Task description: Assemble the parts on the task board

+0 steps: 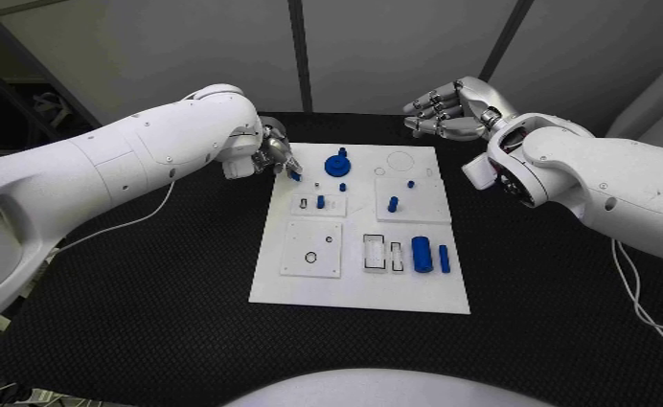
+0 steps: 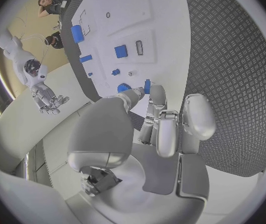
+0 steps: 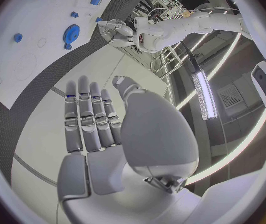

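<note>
Head view: the task board (image 1: 362,278) lies at centre frame. The left hand (image 1: 272,155) sits at the board's upper-left corner, fingertips pinching a small blue peg (image 1: 294,175) just left of the blue gear (image 1: 337,164). The right hand (image 1: 449,110) hovers beyond the board's upper-right corner, fingers nearly straight, apparently holding nothing. A blue cylinder (image 1: 422,254) rests in the lower right of the board.

Left wrist view: the left hand (image 2: 161,124) fills the lower centre; the blue peg (image 2: 147,86) sits pinched at its fingertips, with the gear (image 2: 125,88) just beside it at centre frame.

Right wrist view: the right hand (image 3: 92,122) shows its fingers extended side by side, empty; the gear (image 3: 71,33) lies at upper left, well apart.

Judgement: the peg should be kept upright and aligned over its hole before lowering, without nudging the gear.
</note>
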Robot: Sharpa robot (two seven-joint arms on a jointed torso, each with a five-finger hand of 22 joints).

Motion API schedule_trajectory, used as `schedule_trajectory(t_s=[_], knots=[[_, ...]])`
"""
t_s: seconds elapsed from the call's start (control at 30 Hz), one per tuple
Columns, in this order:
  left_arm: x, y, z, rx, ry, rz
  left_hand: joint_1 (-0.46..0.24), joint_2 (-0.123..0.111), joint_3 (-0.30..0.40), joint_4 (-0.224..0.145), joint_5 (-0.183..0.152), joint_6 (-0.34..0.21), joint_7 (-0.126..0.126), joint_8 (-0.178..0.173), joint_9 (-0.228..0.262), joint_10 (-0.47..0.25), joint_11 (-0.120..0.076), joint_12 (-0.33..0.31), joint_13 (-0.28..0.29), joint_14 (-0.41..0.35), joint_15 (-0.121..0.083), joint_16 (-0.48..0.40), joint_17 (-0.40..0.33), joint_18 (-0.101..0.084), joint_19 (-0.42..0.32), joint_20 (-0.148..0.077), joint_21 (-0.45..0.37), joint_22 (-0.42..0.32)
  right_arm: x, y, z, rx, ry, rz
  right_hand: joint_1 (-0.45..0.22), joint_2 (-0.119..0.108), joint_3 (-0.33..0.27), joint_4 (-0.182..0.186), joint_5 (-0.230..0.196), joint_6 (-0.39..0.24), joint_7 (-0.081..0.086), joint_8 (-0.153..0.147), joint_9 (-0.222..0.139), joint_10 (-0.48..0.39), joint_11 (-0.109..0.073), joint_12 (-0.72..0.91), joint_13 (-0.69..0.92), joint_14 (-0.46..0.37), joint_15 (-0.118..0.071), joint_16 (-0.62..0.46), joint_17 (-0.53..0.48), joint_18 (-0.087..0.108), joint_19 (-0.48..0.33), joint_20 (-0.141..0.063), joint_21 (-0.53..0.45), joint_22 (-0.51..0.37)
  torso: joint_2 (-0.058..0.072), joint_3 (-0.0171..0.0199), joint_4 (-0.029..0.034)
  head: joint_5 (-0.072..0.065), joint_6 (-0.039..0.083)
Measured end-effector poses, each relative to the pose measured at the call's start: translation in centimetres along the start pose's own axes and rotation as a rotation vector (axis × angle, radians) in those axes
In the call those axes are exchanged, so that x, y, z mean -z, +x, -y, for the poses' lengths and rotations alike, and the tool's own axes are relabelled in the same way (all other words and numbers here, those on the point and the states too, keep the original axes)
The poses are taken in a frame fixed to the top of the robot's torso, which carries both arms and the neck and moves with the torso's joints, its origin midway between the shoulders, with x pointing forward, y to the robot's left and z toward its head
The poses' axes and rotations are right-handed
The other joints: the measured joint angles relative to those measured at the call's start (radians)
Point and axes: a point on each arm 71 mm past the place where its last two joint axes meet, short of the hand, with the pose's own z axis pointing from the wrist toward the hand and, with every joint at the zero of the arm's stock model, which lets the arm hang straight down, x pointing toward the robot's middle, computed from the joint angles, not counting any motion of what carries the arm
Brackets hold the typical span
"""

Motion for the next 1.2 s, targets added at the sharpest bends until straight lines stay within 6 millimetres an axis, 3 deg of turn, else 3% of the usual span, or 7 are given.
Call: schedule_trajectory(t_s=[0.03,0.13,0.17,0.37,0.8,1.2], knots=[[0.2,0.1,-0.1,0.008,0.007,0.000,-0.008,-0.008,0.004,0.001,0.016,0.002,-0.002,0.008,0.000,0.004,0.000,0.008,0.008,0.000,0.000,0.005,0.000,-0.052,0.002,-0.002,0.006,0.007,0.0,0.0,0.0,0.000,0.000,0.000,0.000,0.000,0.000,0.000,0.000,0.000,0.000,0.000,0.000,0.000,0.000,0.000,0.000,0.000,0.000,0.000,0.000,0.000,0.000,0.000,0.000,0.000,0.000,-0.0001,0.0001,0.000,0.000],[1.0,0.4,-0.2,0.032,0.031,0.005,-0.039,-0.023,0.027,-0.010,0.061,0.003,-0.011,0.028,0.020,0.023,-0.002,0.026,0.030,0.000,-0.007,0.005,0.000,-0.049,0.011,-0.006,0.019,0.023,0.0,-0.1,0.0,0.000,0.001,0.001,0.000,0.000,0.000,0.000,0.000,0.000,0.000,0.000,0.000,0.000,0.000,0.000,0.000,0.000,0.000,0.000,0.000,0.000,0.000,0.000,0.000,0.000,0.000,0.0000,0.0006,0.002,-0.001],[1.2,0.5,-0.3,0.039,0.038,0.008,-0.049,-0.025,0.038,-0.016,0.071,0.003,-0.011,0.033,0.028,0.024,-0.001,0.031,0.036,0.000,-0.007,0.005,0.000,-0.026,0.015,-0.008,0.020,0.027,0.0,-0.1,0.0,0.001,0.001,0.001,0.000,0.000,0.000,0.000,0.000,0.000,0.000,0.000,0.000,0.000,0.000,0.000,0.000,0.000,0.000,0.000,0.000,0.000,0.000,0.000,0.000,0.000,0.000,0.0000,0.0006,0.002,-0.001],[2.3,1.6,-0.3,0.065,0.072,0.025,-0.075,-0.041,0.054,-0.021,0.119,0.008,-0.016,0.057,0.049,0.044,0.001,0.055,0.069,0.000,-0.015,0.009,0.000,-0.027,0.025,-0.018,0.035,0.046,0.0,-0.1,0.1,0.001,0.003,0.001,0.000,0.000,0.000,0.000,0.000,0.000,0.000,0.000,0.000,0.000,0.000,0.000,0.000,0.000,0.000,0.000,0.000,0.000,0.000,0.000,0.000,0.000,0.000,0.0001,0.0006,0.006,-0.002],[2.2,4.7,-0.1,0.023,0.088,0.060,-0.090,-0.049,0.069,-0.031,0.129,0.010,-0.025,0.073,0.057,0.055,-0.004,0.062,0.081,-0.003,-0.018,0.009,0.000,-0.027,0.029,-0.021,0.039,0.053,0.0,-0.1,0.1,0.001,0.004,0.000,0.000,0.000,0.000,0.000,0.005,0.000,0.000,0.000,0.000,0.000,0.000,0.000,-0.001,0.000,0.000,0.000,0.000,0.000,0.000,0.000,0.000,0.000,0.000,-0.0002,-0.0019,0.010,-0.002],[2.0,5.5,0.0,-0.060,0.079,0.084,-0.104,-0.055,0.080,-0.036,0.129,0.010,-0.025,0.078,0.063,0.056,-0.005,0.062,0.084,-0.003,-0.018,0.009,0.000,-0.027,0.028,-0.021,0.039,0.054,0.0,-0.1,0.2,0.001,0.004,-0.002,0.000,0.000,0.000,0.000,0.005,0.000,0.000,0.000,0.000,0.000,0.000,0.000,-0.001,0.000,0.000,0.000,0.000,0.000,0.000,0.000,0.000,0.000,0.002,0.0004,-0.0030,0.009,-0.005]])
